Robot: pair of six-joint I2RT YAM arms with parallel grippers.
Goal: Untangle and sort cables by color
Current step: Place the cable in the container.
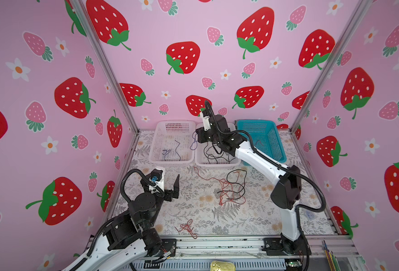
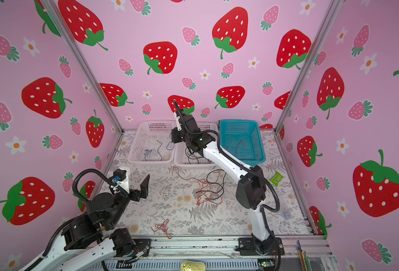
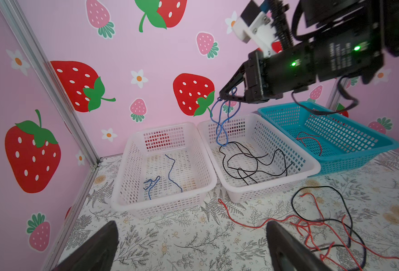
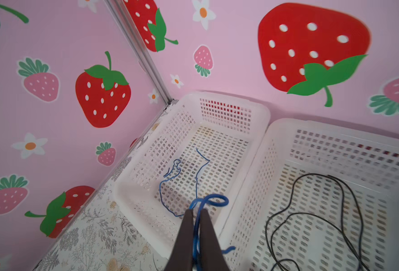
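Cable (image 4: 195, 234), blue, pinched between jaws of right gripper (image 4: 196, 212).

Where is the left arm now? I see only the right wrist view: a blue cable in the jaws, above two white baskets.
Observer: The left gripper hangs open and empty above the table, in front of the left white basket.
Operator: What lies unsorted on the table?
Observer: A red and black tangle in front of the middle basket, and a small red tangle near the front edge.
Operator: Is there a place for red?
Observer: Yes, a teal basket beside the middle one holds a red cable.
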